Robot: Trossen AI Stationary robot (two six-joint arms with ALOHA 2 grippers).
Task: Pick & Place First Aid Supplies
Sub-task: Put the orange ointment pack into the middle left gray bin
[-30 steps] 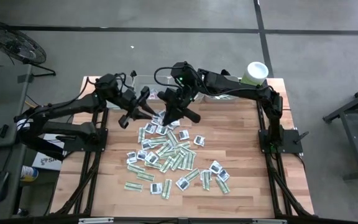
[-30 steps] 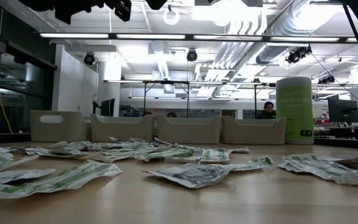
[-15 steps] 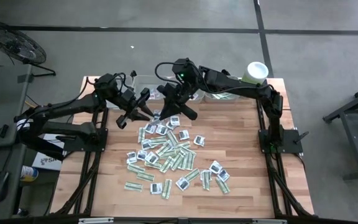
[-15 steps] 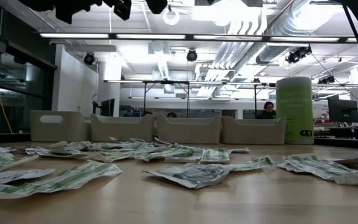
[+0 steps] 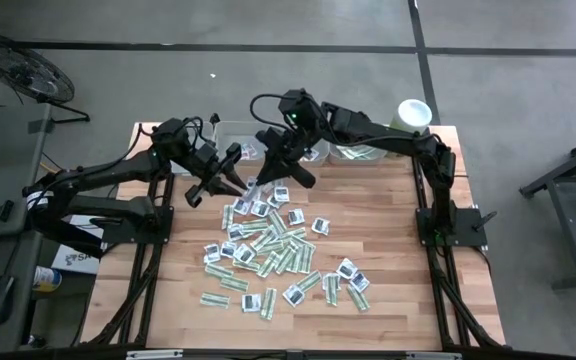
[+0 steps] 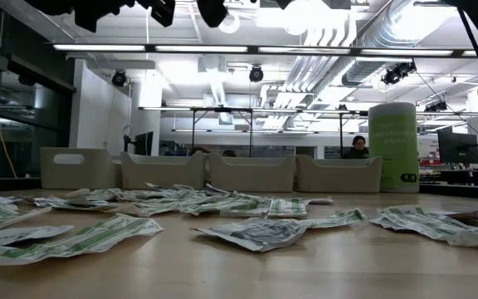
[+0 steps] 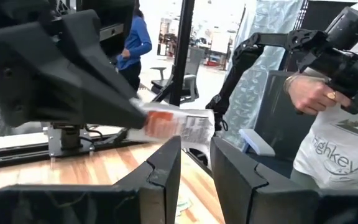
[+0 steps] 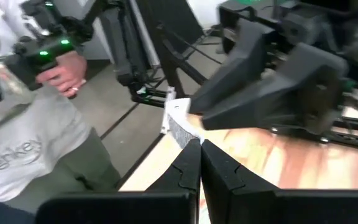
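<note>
Grey trays (image 6: 251, 173) stand in a row behind scattered sachets (image 6: 247, 218)

The high view looks straight down from well above, taking in the whole table (image 5: 388, 230) and floor around it. The low view sits at tabletop level at the table's 6 o'clock edge, facing 12 o'clock across the sachets (image 6: 256, 231) to the row of trays (image 6: 251, 173) and the green tub (image 6: 392, 148); both views share these. The wrist views ride close above the table's 12 o'clock half, facing each other, and both catch a person in a white shirt (image 7: 337, 155) beyond the table
</note>
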